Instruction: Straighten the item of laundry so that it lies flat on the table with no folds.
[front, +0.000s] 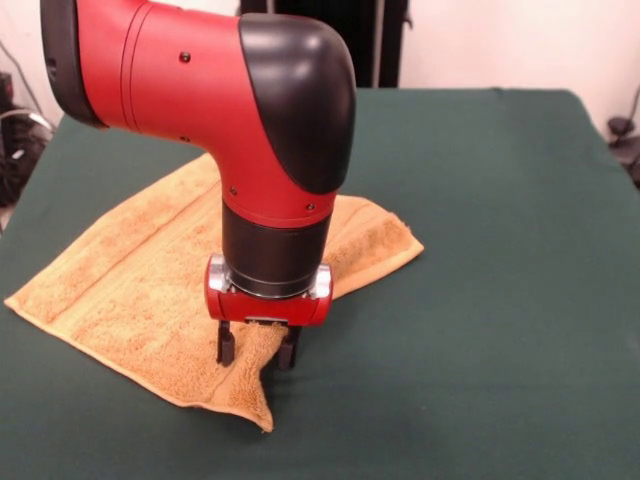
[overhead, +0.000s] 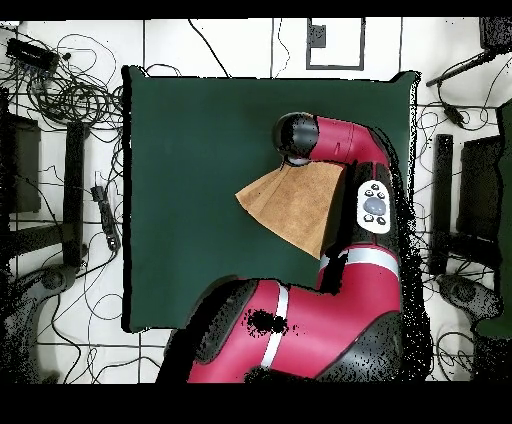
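Observation:
The golden-orange towel (front: 130, 280) lies on the dark green table (front: 480, 300), left of centre in the front view, with folds and a corner drawn up. My gripper (front: 256, 352) stands over the towel's near edge and is shut on a bunched, lifted corner of it; cloth hangs down from between the fingers to a point on the table. In the overhead view the towel (overhead: 290, 205) shows as a wedge, and the arm's wrist (overhead: 295, 135) hides the gripper and the held corner.
The red and black arm (overhead: 370, 200) runs along the table's right side in the overhead view. Cables and stands (overhead: 70, 90) lie on the floor round the table.

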